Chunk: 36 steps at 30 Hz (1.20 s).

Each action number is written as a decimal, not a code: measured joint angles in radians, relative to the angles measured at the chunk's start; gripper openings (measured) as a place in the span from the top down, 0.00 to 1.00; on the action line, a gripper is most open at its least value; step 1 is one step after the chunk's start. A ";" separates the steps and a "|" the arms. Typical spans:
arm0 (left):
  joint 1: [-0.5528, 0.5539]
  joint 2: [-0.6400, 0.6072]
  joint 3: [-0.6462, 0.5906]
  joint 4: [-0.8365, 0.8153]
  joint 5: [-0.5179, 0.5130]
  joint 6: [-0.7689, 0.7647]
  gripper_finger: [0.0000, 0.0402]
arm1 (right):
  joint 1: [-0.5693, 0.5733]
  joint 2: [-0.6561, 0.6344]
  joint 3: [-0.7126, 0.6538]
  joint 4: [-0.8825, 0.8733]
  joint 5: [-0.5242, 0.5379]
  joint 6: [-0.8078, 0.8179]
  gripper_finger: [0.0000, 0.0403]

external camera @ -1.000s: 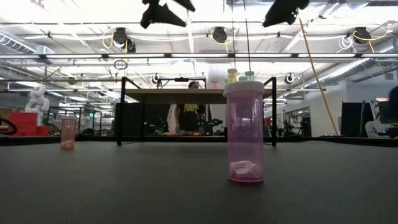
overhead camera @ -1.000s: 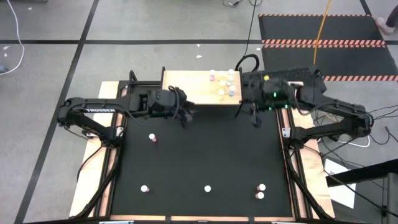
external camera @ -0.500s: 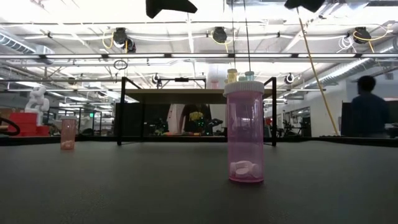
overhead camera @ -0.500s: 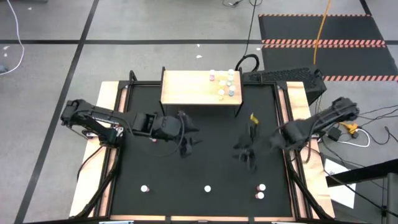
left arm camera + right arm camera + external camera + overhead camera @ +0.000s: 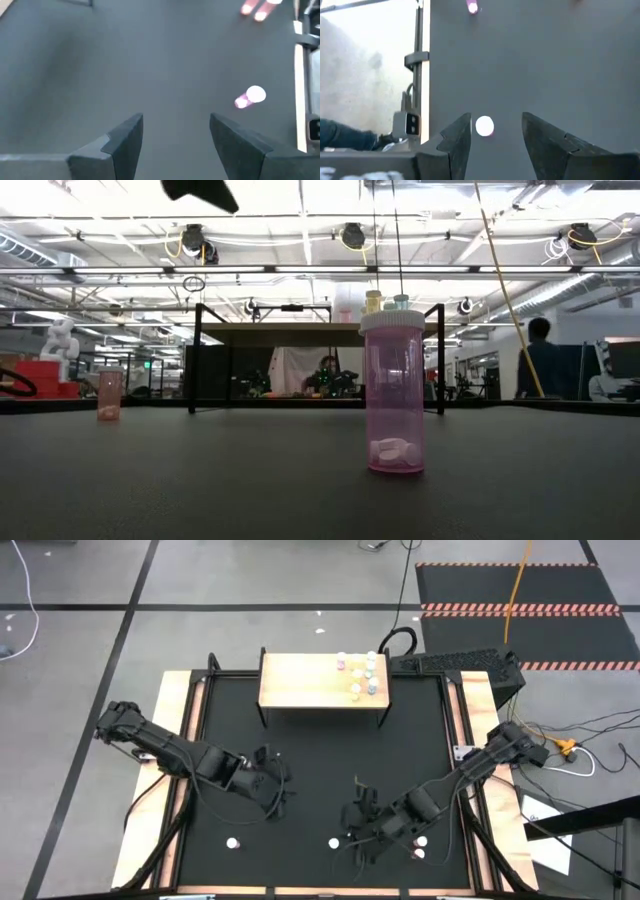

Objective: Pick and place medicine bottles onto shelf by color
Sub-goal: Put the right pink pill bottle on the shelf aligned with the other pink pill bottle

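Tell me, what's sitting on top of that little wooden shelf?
On the shelf, a cluster of small white-capped medicine bottles stands near its right end. Under the board, the top view shows nothing.

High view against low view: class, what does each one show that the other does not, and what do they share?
Only the high view shows the left gripper, the right gripper, both open and empty, and two pink white-capped bottles at the black mat's front right.

Only the low view shows the room behind, with a person standing.

Both show the tan wooden shelf on black legs with small bottles on it, and the mat.
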<state>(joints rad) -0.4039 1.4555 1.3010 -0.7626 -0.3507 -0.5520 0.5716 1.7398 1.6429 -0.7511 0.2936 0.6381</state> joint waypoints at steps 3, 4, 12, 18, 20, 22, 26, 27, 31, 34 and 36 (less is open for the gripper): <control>-0.023 -0.001 0.000 -0.014 -0.014 -0.069 0.43 | 0.000 0.018 0.028 -0.009 0.028 0.007 0.58; -0.037 0.000 0.000 -0.009 -0.013 -0.073 0.43 | 0.000 0.019 0.028 -0.010 0.037 0.013 0.58; -0.139 0.011 -0.015 -0.005 -0.107 -0.054 0.43 | 0.006 0.019 0.003 -0.023 0.022 0.112 0.58; -0.169 0.010 -0.100 0.052 -0.114 -0.092 0.43 | 0.063 0.020 0.003 -0.120 0.020 0.225 0.58; -0.174 0.010 -0.140 0.103 -0.114 -0.112 0.43 | 0.089 0.019 0.003 -0.186 0.019 0.273 0.58; -0.178 0.011 -0.177 0.167 -0.108 -0.124 0.43 | 0.110 0.019 0.003 -0.235 0.018 0.317 0.58; -0.182 0.011 -0.243 0.360 -0.102 -0.113 0.43 | 0.131 0.019 0.003 -0.247 0.018 0.356 0.58; -0.182 0.011 -0.258 0.409 -0.102 -0.094 0.43 | 0.132 0.019 0.001 -0.238 0.018 0.351 0.58; -0.181 0.011 -0.312 0.618 -0.102 0.057 0.43 | 0.131 0.021 -0.038 -0.145 0.018 0.322 0.58; -0.182 0.011 -0.337 0.689 -0.102 0.189 0.43 | 0.130 0.018 -0.079 -0.016 0.013 0.227 0.58; -0.181 0.011 -0.342 0.697 -0.102 0.252 0.43 | 0.128 0.019 -0.113 0.063 0.025 0.131 0.58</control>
<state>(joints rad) -0.5854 1.4662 0.9588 -0.0660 -0.4522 -0.2998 0.6996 1.7591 1.5297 -0.6882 0.3184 0.7692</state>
